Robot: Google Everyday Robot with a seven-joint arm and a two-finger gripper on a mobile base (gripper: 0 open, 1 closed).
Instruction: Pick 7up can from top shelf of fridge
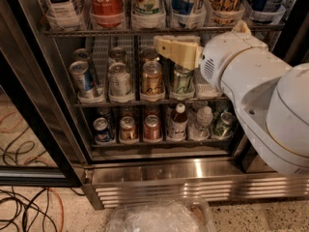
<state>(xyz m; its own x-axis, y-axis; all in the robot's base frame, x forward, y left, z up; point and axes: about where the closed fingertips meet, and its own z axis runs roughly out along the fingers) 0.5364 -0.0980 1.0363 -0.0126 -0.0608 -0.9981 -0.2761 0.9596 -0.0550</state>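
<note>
The 7up can [147, 1], white with green lettering, stands on the top shelf [87, 33] of the fridge [169, 170]. A red Coca-Cola can [106, 1] is on its left and a blue can [186, 1] on its right. My gripper [160, 44] is cream-coloured and points into the fridge, just below the top shelf's front edge. It is under and slightly right of the 7up can and does not touch it. It hangs in front of the middle rack's cans. The can's top is cut off by the frame's upper edge.
The middle rack [145, 102] and lower rack [159, 140] hold several cans and small bottles. The dark door frame [29, 129] stands open at left. Cables [24, 211] lie on the floor. A clear plastic-wrapped bundle [159, 219] sits at the bottom. My white arm [260, 95] fills the right side.
</note>
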